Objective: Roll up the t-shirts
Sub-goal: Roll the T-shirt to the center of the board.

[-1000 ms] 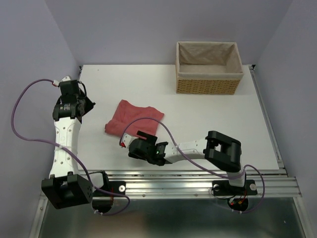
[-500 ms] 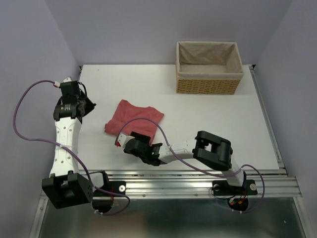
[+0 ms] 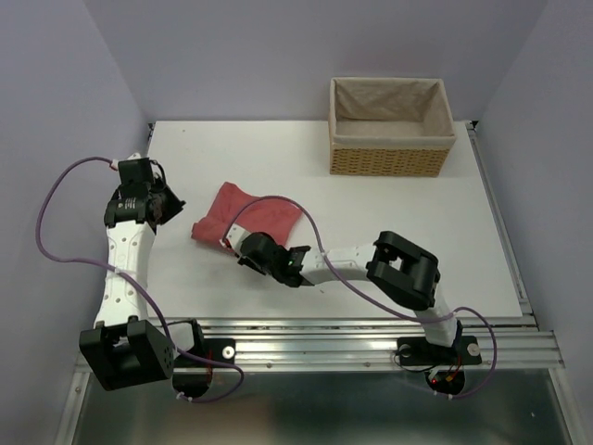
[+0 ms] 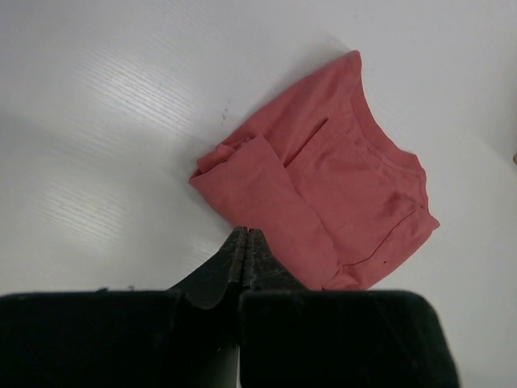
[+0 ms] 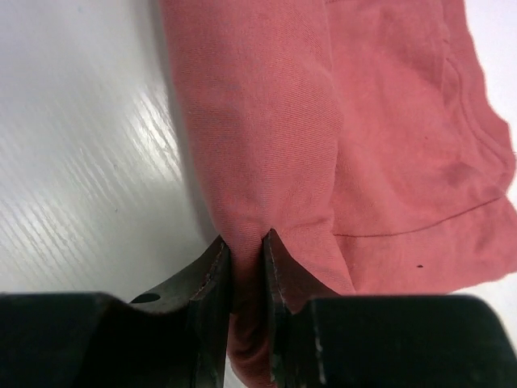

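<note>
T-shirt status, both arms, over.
Right fingers shut on t-shirt fold. Left fingers shut, empty, beside it. Loosely folded, not rolled. Basket well clear at back.

The left arm reaches up the top view's left edge, the left gripper (image 3: 170,206) with fingers pressed flat together. The right arm bends across lower centre, the right gripper (image 5: 246,242) pinching a fold of the t-shirt (image 5: 363,121).

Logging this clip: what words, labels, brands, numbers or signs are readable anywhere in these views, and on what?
None: no view shows any readable text.
t-shirt: plain salmon-red cloth, no print or tag showing.
wicker basket: no label visible.
left arm and right arm: no legible marking; any there is too small to read.
</note>
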You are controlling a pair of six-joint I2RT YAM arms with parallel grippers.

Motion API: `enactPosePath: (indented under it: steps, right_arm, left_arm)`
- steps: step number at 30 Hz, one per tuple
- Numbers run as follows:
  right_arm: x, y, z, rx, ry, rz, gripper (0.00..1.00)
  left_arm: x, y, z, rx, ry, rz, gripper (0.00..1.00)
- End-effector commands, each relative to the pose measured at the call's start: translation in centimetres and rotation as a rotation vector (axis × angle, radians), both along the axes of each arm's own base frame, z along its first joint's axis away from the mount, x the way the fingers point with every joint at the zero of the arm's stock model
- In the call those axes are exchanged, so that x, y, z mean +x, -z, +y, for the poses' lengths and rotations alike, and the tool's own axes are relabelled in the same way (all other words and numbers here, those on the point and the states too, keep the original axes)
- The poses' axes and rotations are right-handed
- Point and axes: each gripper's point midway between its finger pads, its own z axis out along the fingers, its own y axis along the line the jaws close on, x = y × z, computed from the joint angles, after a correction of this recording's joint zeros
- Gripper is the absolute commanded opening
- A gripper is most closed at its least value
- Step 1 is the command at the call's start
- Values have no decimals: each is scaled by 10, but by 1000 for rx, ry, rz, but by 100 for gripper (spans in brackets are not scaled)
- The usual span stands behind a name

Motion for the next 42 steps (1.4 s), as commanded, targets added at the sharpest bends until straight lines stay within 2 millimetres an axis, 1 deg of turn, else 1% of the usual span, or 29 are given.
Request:
enactPosePath:
  steps: [1, 3, 4, 5, 7, 8, 10, 12, 13, 14, 15, 16, 17, 19, 20, 22, 24, 25, 27, 29, 30, 31, 32, 34, 36, 39, 40, 41, 42]
  right_arm:
    - [-21, -14, 16, 155, -70, 270, 9]
    - [-22, -17, 13, 193, -48, 362, 7]
    - [-21, -23, 16, 221, -53, 395, 7]
    - [-30, -25, 20, 245, -74, 466, 6]
    - [-27, -33, 22, 284, -80, 534, 5]
    - [-28, -32, 23, 300, -67, 578, 4]
    - [-27, -34, 24, 341, -60, 660, 2]
    - [-26, -36, 24, 368, -58, 721, 1]
    - [-26, -37, 23, 382, -72, 763, 1]
    - [-29, -41, 27, 398, -75, 793, 1]
    - [-26, -40, 25, 405, -70, 815, 1]
    - [-33, -41, 28, 410, -98, 850, 1]
    - [-30, -42, 26, 419, -100, 869, 1]
    - [-29, -44, 26, 428, -101, 890, 1]
    - [-29, -42, 26, 427, -98, 892, 1]
    - [-28, -43, 26, 429, -91, 892, 1]
    - [-25, -40, 23, 430, -81, 899, 1]
    - [-25, -39, 23, 428, -79, 901, 1]
    - [-25, -37, 23, 426, -77, 903, 1]
    - [-26, -37, 24, 427, -79, 908, 1]
    - [-25, -37, 24, 427, -78, 907, 1]
    - [-25, -36, 24, 426, -77, 907, 1]
    - [-25, -35, 23, 424, -74, 907, 1]
    - [-24, -33, 23, 420, -65, 905, 1]
    - [-23, -31, 21, 416, -55, 895, 1]
    - [-20, -29, 18, 412, -38, 877, 1]
    - [-19, -30, 17, 412, -34, 870, 1]
    - [-17, -29, 16, 410, -22, 856, 1]
    - [-16, -29, 15, 408, -20, 848, 1]
  left_arm:
    - [-1, 7, -9, -27, 63, -7, 7]
    - [-1, 12, -13, -39, 90, 1, 15]
    - [-2, 16, -13, -40, 92, 12, 23]
    - [-3, 17, -14, -38, 95, 13, 48]
    - [-5, 20, -13, -34, 94, 20, 66]
    - [-6, 20, -12, -31, 91, 21, 74]
    - [-8, 25, -12, -36, 81, 33, 80]
    - [-9, 30, -15, -58, 80, 39, 82]
    - [-13, 40, -17, -72, 78, 59, 83]
    - [-14, 45, -19, -91, 64, 68, 86]
    - [-13, 49, -21, -104, 63, 68, 87]
    - [-17, 60, -23, -116, 57, 90, 89]
    - [-17, 65, -23, -133, 33, 99, 91]
    - [-17, 75, -23, -148, 15, 108, 92]
    - [-20, 86, -26, -162, 13, 133, 92]
    - [-22, 98, -30, -200, 2, 151, 92]
    - [-23, 104, -33, -220, -9, 157, 92]
    - [-19, 104, -33, -232, -25, 140, 92]
    - [-22, 114, -34, -242, -45, 156, 92]
    - [-16, 121, -34, -258, -60, 139, 92]
    - [-19, 125, -37, -272, -60, 155, 92]
    - [-14, 126, -38, -283, -54, 134, 92]
    - [-15, 133, -41, -307, -67, 145, 92]
    - [-10, 136, -43, -329, -73, 121, 91]
    - [-6, 139, -43, -331, -85, 116, 88]
    - [-4, 146, -39, -318, -95, 136, 80]
    - [-3, 147, -39, -315, -93, 139, 76]
    - [-3, 151, -40, -315, -92, 153, 66]
    - [-4, 152, -40, -314, -92, 158, 60]
